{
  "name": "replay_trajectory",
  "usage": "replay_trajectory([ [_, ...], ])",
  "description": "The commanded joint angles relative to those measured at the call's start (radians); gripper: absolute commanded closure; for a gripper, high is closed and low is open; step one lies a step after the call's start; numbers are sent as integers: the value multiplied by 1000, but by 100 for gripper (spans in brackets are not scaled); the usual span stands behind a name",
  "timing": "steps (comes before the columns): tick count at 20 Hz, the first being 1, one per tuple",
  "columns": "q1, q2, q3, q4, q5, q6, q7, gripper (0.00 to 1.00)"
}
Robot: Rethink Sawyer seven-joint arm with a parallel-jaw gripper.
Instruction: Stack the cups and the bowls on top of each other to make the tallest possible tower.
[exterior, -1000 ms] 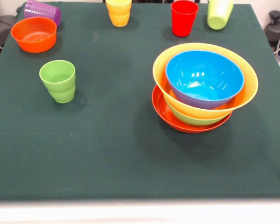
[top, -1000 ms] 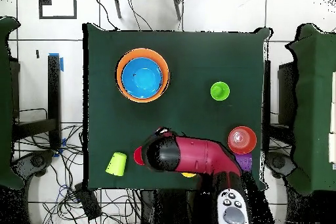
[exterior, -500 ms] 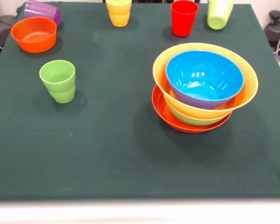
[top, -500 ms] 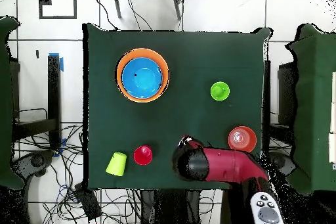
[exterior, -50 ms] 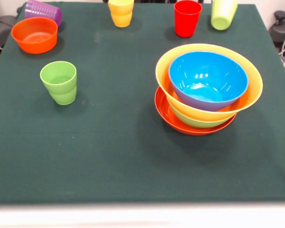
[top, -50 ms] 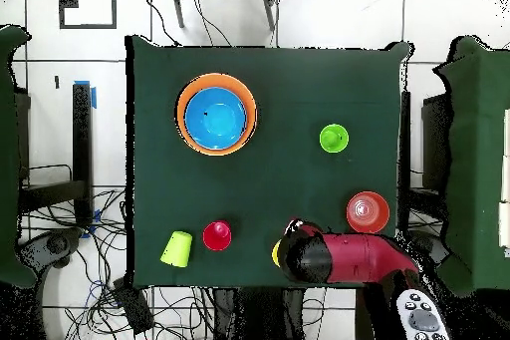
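Tower (exterior, -50 ms: 209,90) four bowls high, on the tabletop (exterior, -50 ms: 133,156): red-orange bowl (exterior, -50 ms: 167,118) at the bottom, then green bowl (exterior, -50 ms: 192,121), yellow bowl (exterior, -50 ms: 209,110) and blue bowl (exterior, -50 ms: 208,78) nested on top. Not yet added: small orange bowl (exterior, -50 ms: 34,34), far off to the front view's left of the tower and farther back. Five cups also loose. Green cup (exterior, -50 ms: 59,81) upright, well to the left of the tower. Purple cup (exterior, -50 ms: 42,10) on its side, touching or nearly touching the small orange bowl. Yellow cup (exterior, -50 ms: 120,12) and red cup (exterior, -50 ms: 187,18) upright behind the tower. Pale green cup (exterior, -50 ms: 223,13) tipped over, also behind it. Seen from overhead, arm (top, -50 ms: 344,259) low over the tabletop's edge, well apart from the tower, with its head covering most of the yellow cup (top, -50 ms: 276,253). Claw (top, -50 ms: 296,228) mostly masked by the arm: cannot tell whether spread or closed, nor whether touching or holding anything. Likely step: taking the purple cup. To do it well: come straight down over the cup, grip it across its sides, and lift clear before crossing towards the tower. Better first to seat the small orange bowl in the blue bowl, then set cups upright and centred, one inside another. Keep clear of the small orange bowl nearby, and lower gently onto the glossy, slippery bowls.
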Motion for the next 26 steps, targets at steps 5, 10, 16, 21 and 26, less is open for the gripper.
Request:
replay_trajectory([
  [5,-49,149,137,-112,-167,-49,-153,0],
  [10,-105,182,183,-164,-221,-24,-203,0],
  [16,-193,143,274,-170,-232,72,-299,0],
  [21,-227,139,315,-185,-250,109,-335,0],
  [26,-266,130,365,-191,-258,152,-381,0],
])
